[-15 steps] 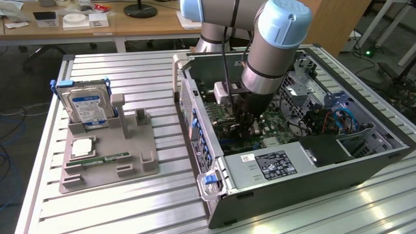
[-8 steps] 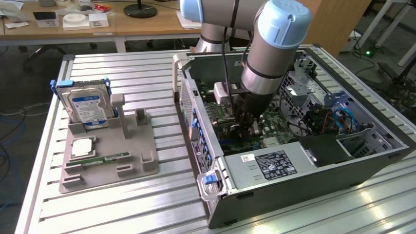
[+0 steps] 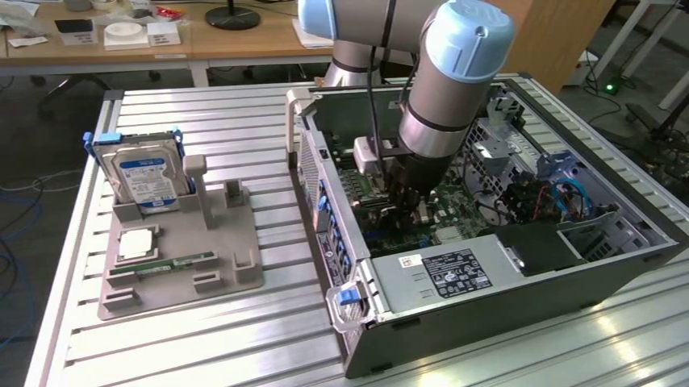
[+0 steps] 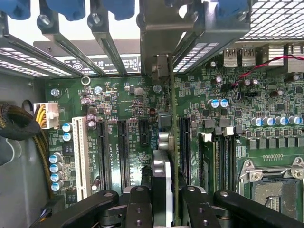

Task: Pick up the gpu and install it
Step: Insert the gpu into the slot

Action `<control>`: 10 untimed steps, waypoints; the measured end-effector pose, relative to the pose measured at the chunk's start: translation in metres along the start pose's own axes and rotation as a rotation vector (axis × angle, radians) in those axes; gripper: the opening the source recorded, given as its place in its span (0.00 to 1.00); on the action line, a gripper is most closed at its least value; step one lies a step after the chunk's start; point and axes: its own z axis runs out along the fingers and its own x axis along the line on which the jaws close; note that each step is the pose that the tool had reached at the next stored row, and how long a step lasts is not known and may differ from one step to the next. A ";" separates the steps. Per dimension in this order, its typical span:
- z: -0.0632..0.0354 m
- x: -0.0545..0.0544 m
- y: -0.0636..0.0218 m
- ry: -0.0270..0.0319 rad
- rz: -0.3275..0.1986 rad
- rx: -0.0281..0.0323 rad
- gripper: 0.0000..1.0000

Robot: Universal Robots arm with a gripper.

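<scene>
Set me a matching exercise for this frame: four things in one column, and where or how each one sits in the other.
1. gpu
2. hard drive
3. memory stick
4. gripper

A. lying on the grey tray
B. standing upright on the same tray
C. held edge-on over the motherboard slots
D. shut on a card inside the open case

Pairs: 1-C, 2-B, 3-A, 4-D
</scene>
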 end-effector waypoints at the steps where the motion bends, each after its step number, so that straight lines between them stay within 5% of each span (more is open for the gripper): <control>1: 0.0000 0.000 0.0000 0.0000 0.000 -0.0001 0.28; 4: -0.0023 -0.001 -0.0002 -0.0034 0.000 0.0013 0.28; 10: -0.0070 0.000 0.0000 -0.0004 0.000 0.0000 0.28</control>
